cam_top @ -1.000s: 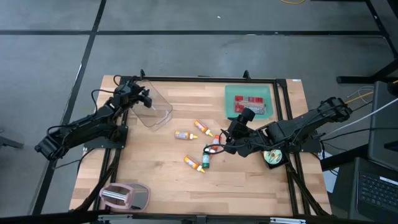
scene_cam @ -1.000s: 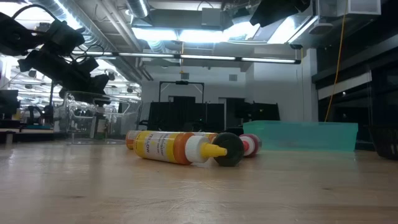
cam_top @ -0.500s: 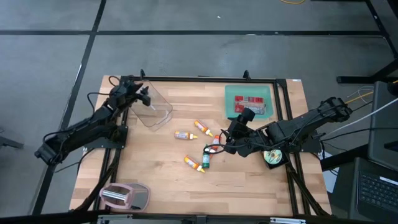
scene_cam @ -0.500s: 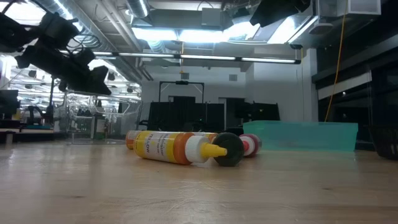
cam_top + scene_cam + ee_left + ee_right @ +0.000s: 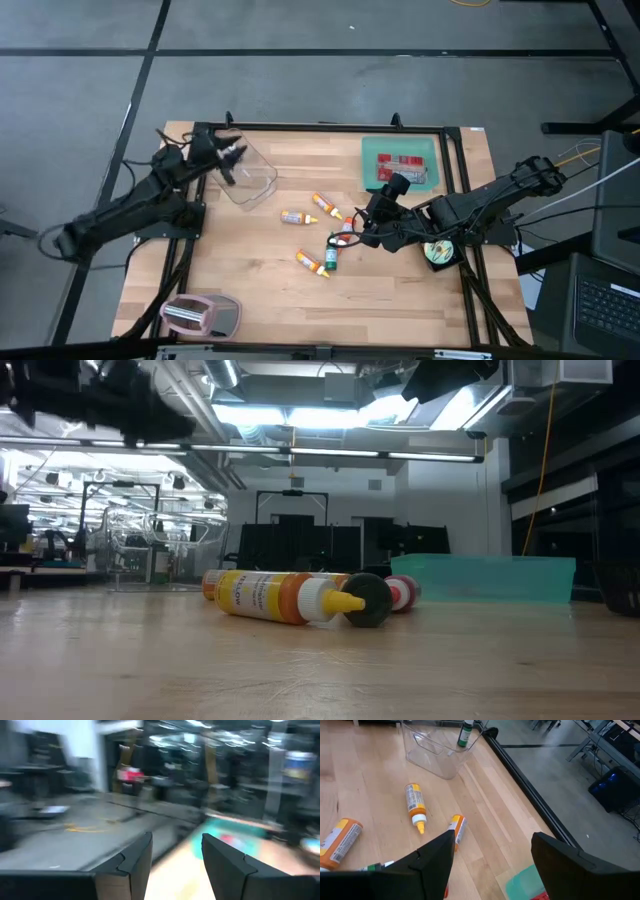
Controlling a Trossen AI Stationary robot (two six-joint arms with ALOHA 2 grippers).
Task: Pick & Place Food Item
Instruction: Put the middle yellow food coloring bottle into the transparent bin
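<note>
Several small sauce bottles lie on their sides mid-table: orange ones (image 5: 297, 216) (image 5: 326, 205) (image 5: 312, 262), a green-labelled one (image 5: 331, 255) and a red-capped one (image 5: 347, 228). A clear container (image 5: 250, 175) rests on its base at the far left; a green bottle (image 5: 465, 732) stands upright at its far end. My left gripper (image 5: 175, 865) is open and empty, held level above the container's left rim (image 5: 222, 156). My right gripper (image 5: 492, 865) hangs open and empty over the bottles at mid-table (image 5: 366, 228).
A teal tray (image 5: 400, 160) holding red packets (image 5: 403, 168) stands at the far right. A pink and grey device (image 5: 200, 313) sits at the near left corner. A round black thing (image 5: 438, 252) lies at the right edge. Bare wood (image 5: 400, 290) lies near the front.
My left gripper has risen from the clear container's rim, tipping up until it points level. The bottles and my right gripper have kept still.
</note>
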